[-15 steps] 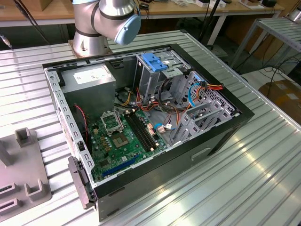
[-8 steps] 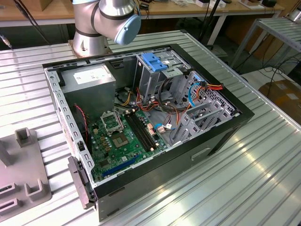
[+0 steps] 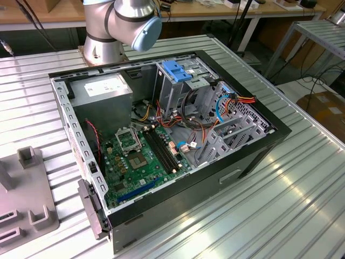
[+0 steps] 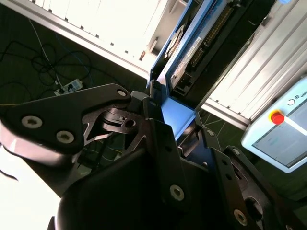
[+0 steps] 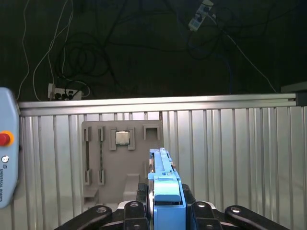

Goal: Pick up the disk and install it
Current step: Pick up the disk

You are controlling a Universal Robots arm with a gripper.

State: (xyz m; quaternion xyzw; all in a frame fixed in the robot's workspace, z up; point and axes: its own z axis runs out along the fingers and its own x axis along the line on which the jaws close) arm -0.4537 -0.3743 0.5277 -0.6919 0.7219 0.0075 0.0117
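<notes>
End effector point(image 5: 165, 203) tight around the blue-edged disk point(image 5: 162, 165), grey fixture plate point(image 5: 108, 167) beyond.

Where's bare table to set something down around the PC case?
Widest free patch: slatted table on the exterior view's right of the PC case, out to the table edge. A narrow strip lies between the case and the grey fixture tray at the exterior view's left. Crowded: inside the case, with cables, drive cage and motherboard.
</notes>
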